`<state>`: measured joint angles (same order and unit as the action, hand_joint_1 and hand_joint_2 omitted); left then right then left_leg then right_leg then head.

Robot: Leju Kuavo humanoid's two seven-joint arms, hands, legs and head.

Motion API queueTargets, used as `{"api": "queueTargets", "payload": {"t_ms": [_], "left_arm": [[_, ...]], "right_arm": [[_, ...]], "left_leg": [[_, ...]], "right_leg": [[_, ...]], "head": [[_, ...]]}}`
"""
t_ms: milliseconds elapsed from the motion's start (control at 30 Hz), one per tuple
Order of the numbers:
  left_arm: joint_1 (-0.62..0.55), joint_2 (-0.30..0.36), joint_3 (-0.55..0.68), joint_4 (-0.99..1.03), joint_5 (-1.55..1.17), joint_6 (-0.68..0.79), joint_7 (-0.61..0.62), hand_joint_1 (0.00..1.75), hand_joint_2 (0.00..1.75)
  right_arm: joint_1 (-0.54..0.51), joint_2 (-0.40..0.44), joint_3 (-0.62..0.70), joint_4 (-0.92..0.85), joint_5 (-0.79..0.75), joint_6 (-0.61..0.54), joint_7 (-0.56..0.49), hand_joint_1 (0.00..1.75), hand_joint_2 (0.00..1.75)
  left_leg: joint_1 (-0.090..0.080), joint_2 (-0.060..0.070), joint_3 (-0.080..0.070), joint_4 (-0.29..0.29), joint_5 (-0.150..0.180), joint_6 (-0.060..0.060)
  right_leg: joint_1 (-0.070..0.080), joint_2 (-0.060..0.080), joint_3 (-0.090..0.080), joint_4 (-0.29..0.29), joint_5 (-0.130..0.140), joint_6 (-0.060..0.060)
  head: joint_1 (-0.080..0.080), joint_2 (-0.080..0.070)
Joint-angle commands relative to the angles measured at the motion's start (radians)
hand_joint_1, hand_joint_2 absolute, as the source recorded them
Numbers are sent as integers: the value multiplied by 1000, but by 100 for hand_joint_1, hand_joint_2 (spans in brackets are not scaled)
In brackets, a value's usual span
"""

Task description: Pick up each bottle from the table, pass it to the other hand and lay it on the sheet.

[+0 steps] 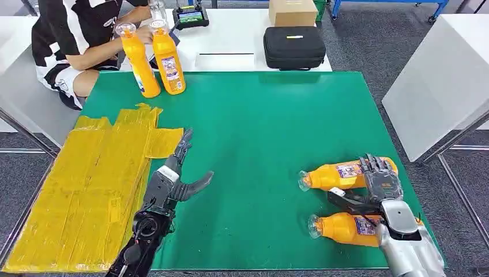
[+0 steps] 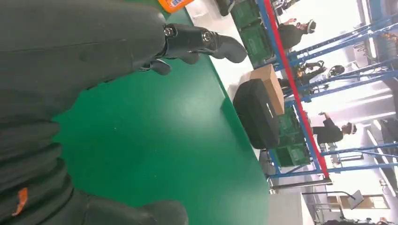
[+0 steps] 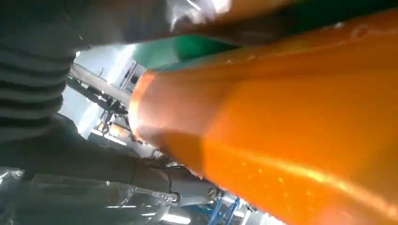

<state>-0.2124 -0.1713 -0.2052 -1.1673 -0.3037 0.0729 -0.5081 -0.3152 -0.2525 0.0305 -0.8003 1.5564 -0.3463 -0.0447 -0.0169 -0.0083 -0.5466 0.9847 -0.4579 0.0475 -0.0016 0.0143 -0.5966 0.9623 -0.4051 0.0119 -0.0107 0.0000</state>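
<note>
While the right hand [image 1: 377, 180] is down at the far one of two bottles lying close together on the counter [image 1: 259, 127], its fingers could knock the near bottle and roll it away, with the left hand [image 1: 179, 176] waiting wide and empty beside the sheet [image 1: 86, 190].

The left hand [image 1: 180, 173] is held above the table, fingers spread apart and nothing gripped. The right hand [image 1: 377, 184] is lowered at a bottle; whether anything is gripped cannot be told.

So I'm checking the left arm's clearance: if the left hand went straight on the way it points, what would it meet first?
Probably nothing soon: the left hand points over bare green mat; the upright bottles stand far off, slightly aside.
</note>
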Motion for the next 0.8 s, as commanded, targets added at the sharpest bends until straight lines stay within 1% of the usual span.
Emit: {"api": "queueTargets", "payload": {"t_ms": [33,100,233,300,400,433,467,533,600,633,667,700,733,767,800], "left_arm": [[-21,35,-19,52,2,1,7,0,175],[-21,35,-19,52,2,1,7,0,175],[-20,34,-19,52,2,2,7,0,175],[-20,34,-19,52,2,2,7,0,175],[-11,34,-13,41,2,7,10,0,175],[-8,34,-11,36,2,8,11,0,175],[-4,30,-8,32,3,7,10,0,175],[-10,25,-11,37,-1,4,13,0,175],[-22,21,-13,50,-1,1,13,0,175],[-25,21,-13,55,0,0,13,0,175],[-28,22,-12,61,-1,-2,13,0,175],[-29,22,-12,64,0,-3,13,0,175],[-31,22,-12,68,0,-4,13,0,175],[-31,22,-12,68,0,-4,13,0,175],[-31,22,-12,68,0,-4,13,0,175]], "right_arm": [[-63,60,31,180,-2,61,-8,175,175],[-63,60,31,180,-2,61,-8,175,175],[-64,59,31,179,-2,61,-9,175,175],[-64,59,31,179,-2,61,-9,175,175],[-85,63,41,202,-7,121,-27,175,175],[-99,66,41,217,-13,146,-33,175,175],[-115,71,38,240,-25,176,-37,175,175],[-122,69,34,257,-37,192,-36,175,175],[-115,62,30,258,-53,189,-44,175,175],[-111,63,20,254,-71,188,-58,169,175],[-104,64,16,240,-89,205,-74,159,175],[-99,63,18,228,-97,216,-79,169,175],[-92,62,15,215,-111,231,-87,175,175],[-92,62,15,215,-111,231,-87,175,175],[-92,62,15,215,-111,231,-87,175,175]], "left_leg": [[1,0,5,-2,0,-3],[2,-2,6,-2,0,-3],[1,-1,8,-1,0,-3],[2,-1,10,-2,-1,-4],[1,0,9,-2,-1,-3],[2,0,11,-2,-1,-6],[1,1,9,-1,-1,-3],[2,1,11,-2,-1,-5],[2,-1,13,-2,0,-4],[2,-1,13,-2,0,-5],[1,1,13,-1,0,-4],[2,-1,14,-2,0,-5],[1,1,14,-1,-1,-3],[2,0,15,-2,0,-4],[1,1,15,-1,-1,-3]], "right_leg": [[1,-2,5,-2,0,0],[2,-2,7,-3,0,0],[1,-2,9,-2,0,0],[2,-3,11,-3,-1,0],[1,-1,10,-2,0,0],[2,-2,12,-4,-1,0],[1,0,9,-2,0,0],[2,-1,12,-3,0,0],[2,-2,13,-3,0,0],[3,-3,14,-4,0,0],[2,-1,14,-3,0,0],[2,-3,15,-4,0,0],[2,-1,14,-3,0,0],[2,-3,15,-3,0,0],[2,-1,15,-3,0,0]], "head": [[0,0],[0,0],[0,0],[0,0],[0,0],[0,0],[0,0],[0,0],[0,0],[0,0],[0,0],[1,0],[0,0],[0,0],[0,0]]}}
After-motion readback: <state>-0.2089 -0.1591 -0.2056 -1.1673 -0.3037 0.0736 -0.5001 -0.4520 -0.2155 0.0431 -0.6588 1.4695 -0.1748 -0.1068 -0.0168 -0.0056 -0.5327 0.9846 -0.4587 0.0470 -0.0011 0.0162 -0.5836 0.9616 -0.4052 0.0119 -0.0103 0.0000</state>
